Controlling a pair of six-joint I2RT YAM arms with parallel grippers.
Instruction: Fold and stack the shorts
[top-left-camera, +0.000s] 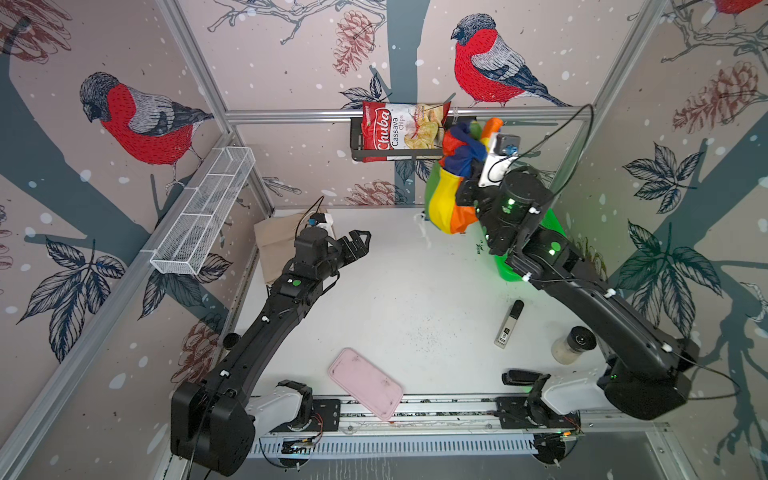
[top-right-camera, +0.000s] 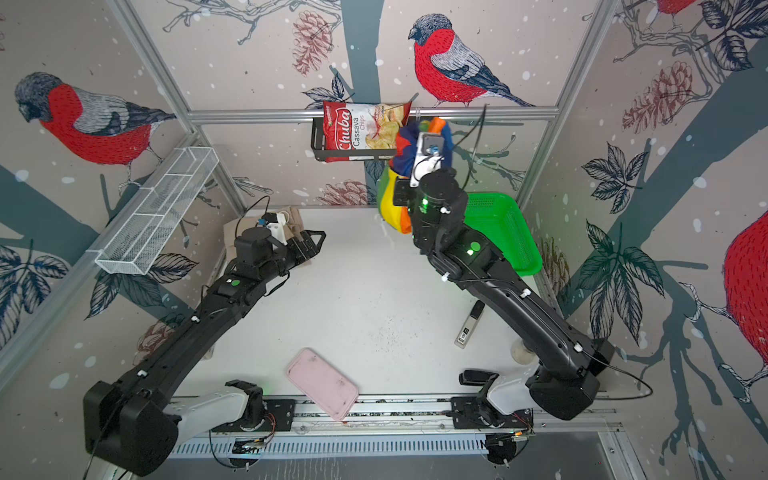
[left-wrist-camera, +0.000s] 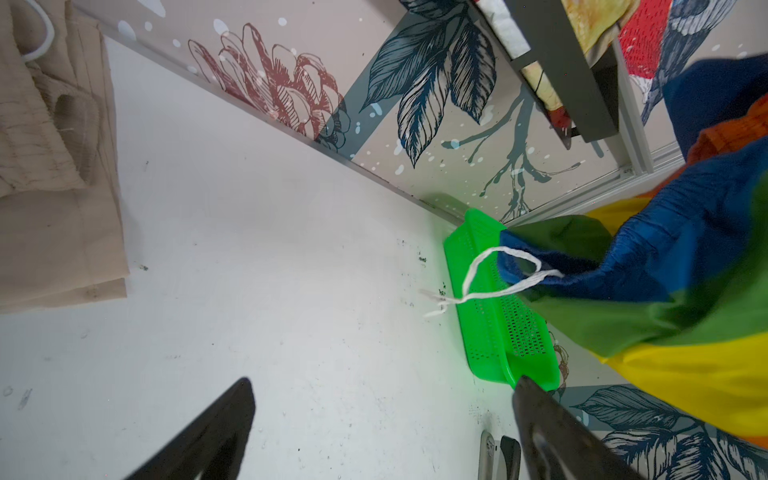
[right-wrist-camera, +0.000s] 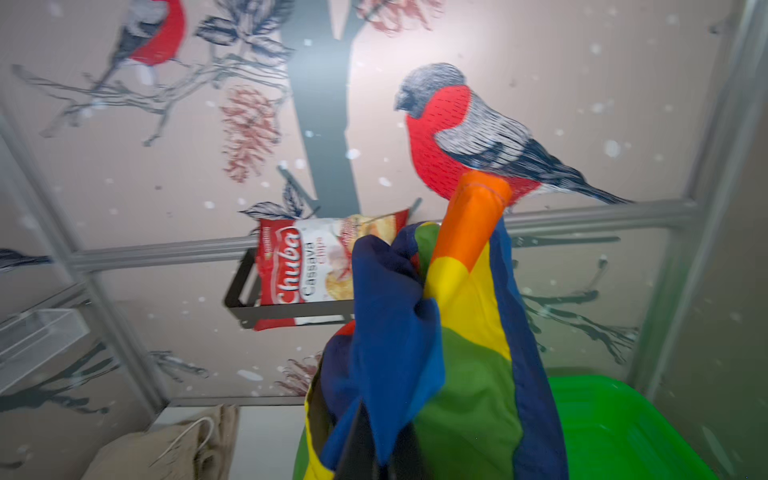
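Back-wall rack with chips bag

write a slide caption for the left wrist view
Open left end effector over the table, beige shorts lying on it, striped shorts dangling by the green basket.

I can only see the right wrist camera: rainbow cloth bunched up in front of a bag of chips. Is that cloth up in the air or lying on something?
Observer: Up in the air. In both top views the striped shorts hang from the shut right gripper, over the far edge of the table.
Operator: Is the other arm helping?
Observer: No. The left gripper is open and empty, over the table beside the folded beige shorts.
Operator: Is anything dangling from the cloth?
Observer: Yes. In the left wrist view a white drawstring hangs loose in front of the green basket.
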